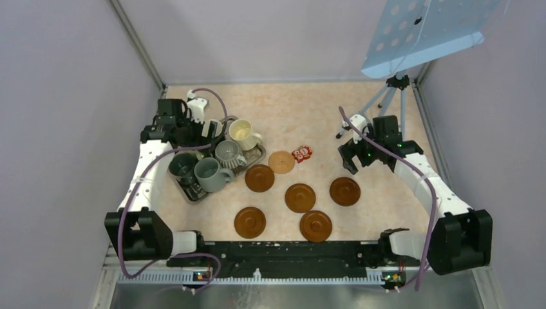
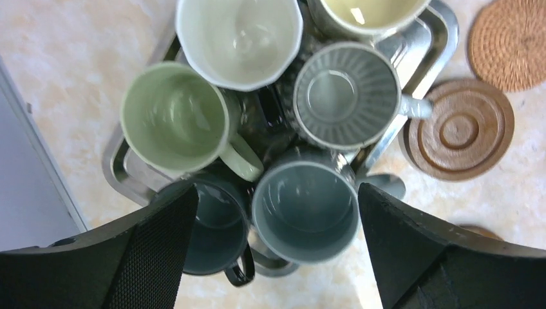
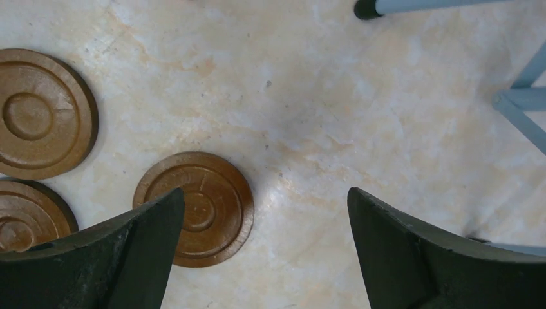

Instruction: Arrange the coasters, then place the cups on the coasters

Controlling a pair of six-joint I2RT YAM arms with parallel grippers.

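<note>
Several cups stand packed on a metal tray (image 1: 255, 156) at the left: cream (image 1: 243, 131), ribbed grey (image 2: 348, 93), grey-blue (image 2: 306, 209), dark grey-green (image 2: 216, 225), pale green (image 2: 174, 119) and a white-lined one (image 2: 238, 42). My left gripper (image 2: 277, 188) hangs open above the grey-blue and dark cups, touching none. Several dark brown coasters (image 1: 300, 197) and one tan coaster (image 1: 281, 161) lie flat on the table. The right gripper (image 3: 265, 193) is open above bare table, next to the rightmost dark coaster (image 3: 199, 209).
A small red packet (image 1: 302, 153) lies beside the tan coaster. A tripod (image 1: 393, 96) holding a perforated blue board stands at the back right, its legs (image 3: 521, 96) close to the right gripper. Walls enclose the table on the left, back and right.
</note>
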